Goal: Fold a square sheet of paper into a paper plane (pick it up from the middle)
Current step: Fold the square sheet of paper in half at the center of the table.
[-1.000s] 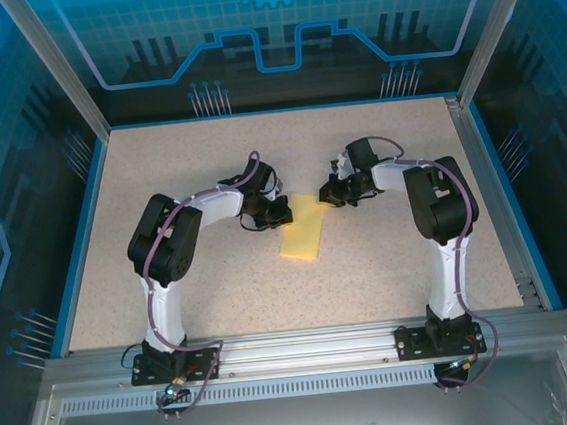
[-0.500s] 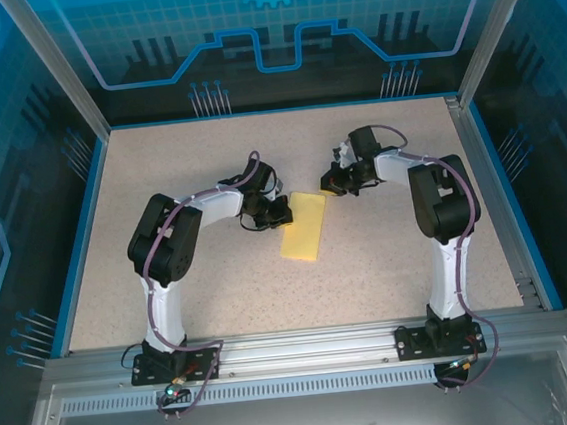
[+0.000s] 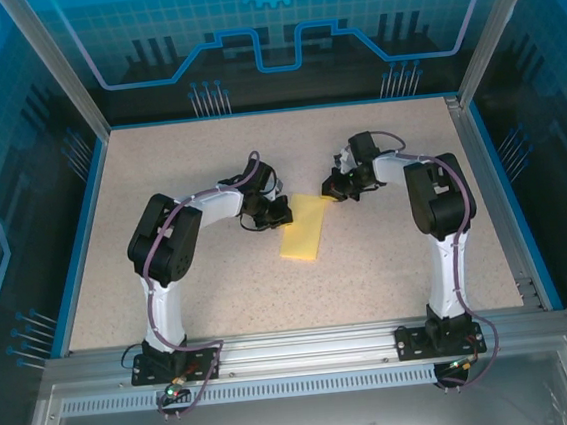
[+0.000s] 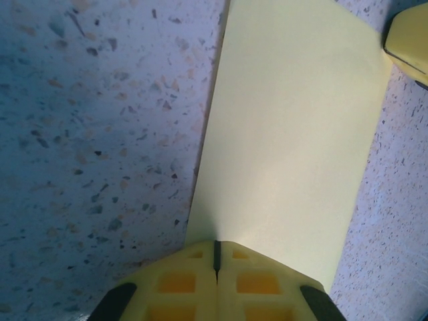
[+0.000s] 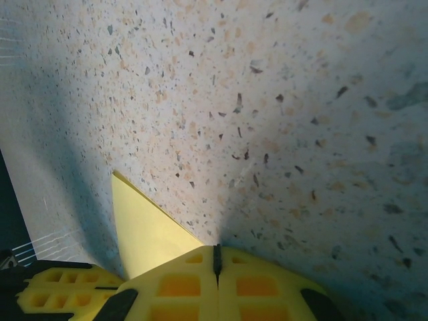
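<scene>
The square sheet of paper [image 3: 303, 229], pale yellow, lies flat on the speckled table as a long narrow rectangle, about twice as long as wide. My left gripper [image 3: 282, 213] is shut, and its tips [image 4: 216, 249] rest on the sheet's [image 4: 294, 134] left long edge about halfway along. My right gripper [image 3: 335, 188] is also shut. Its tips [image 5: 216, 253] touch the bare table just beside the sheet's far right corner [image 5: 144, 231]. Nothing is held between either pair of fingers.
The speckled table [image 3: 221, 289] is ringed by a blue rim and aluminium posts [image 3: 54, 69]. In the left wrist view the right gripper's yellow finger [image 4: 409, 37] stands at the sheet's far corner. The left gripper's fingers [image 5: 60, 291] sit low left in the right wrist view.
My right gripper drew back a little from the sheet's far corner, then settled close beside it. The left arm and the sheet have stayed still.
</scene>
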Tool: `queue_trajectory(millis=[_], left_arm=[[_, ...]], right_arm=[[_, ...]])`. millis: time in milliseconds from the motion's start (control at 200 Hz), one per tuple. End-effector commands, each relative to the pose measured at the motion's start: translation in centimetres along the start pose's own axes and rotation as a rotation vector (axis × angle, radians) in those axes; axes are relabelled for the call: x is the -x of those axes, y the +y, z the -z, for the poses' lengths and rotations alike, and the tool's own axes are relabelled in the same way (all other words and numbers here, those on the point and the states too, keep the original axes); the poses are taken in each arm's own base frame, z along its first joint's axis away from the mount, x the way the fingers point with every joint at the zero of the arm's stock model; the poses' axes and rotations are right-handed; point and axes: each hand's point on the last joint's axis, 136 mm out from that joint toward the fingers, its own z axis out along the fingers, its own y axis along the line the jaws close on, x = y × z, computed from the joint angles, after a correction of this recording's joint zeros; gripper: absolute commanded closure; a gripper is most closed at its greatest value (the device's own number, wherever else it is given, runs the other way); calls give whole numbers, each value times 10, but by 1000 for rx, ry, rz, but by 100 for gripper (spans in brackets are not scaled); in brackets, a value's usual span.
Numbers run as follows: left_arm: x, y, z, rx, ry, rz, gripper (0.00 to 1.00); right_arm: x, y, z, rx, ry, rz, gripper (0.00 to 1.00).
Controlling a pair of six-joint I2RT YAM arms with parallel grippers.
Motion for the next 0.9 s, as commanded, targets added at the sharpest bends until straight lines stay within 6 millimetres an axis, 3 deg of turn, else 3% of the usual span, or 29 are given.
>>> queue_trajectory(millis=[0,225,335,440,640,895], left_arm=[[-22,16,-9,51,79,11,100],[-23,17,-9,54,81,10,100],[-23,16,-10,46,80,14,100],[-22,13,-9,37,79,15,100],[-21,10,-6,30,78,13,100],[-22,9,-5,30,78,8,100]], right_arm=[[-11,-18,-5,-53,49,-63,97],[9,46,41,119,-41,33,95],[1,55,54,118,-65,66,94],[-22,51,49,103,-57,62,95],[-93,53,26,104,16,69,98],[-162,51,8,93,113,87,98]])
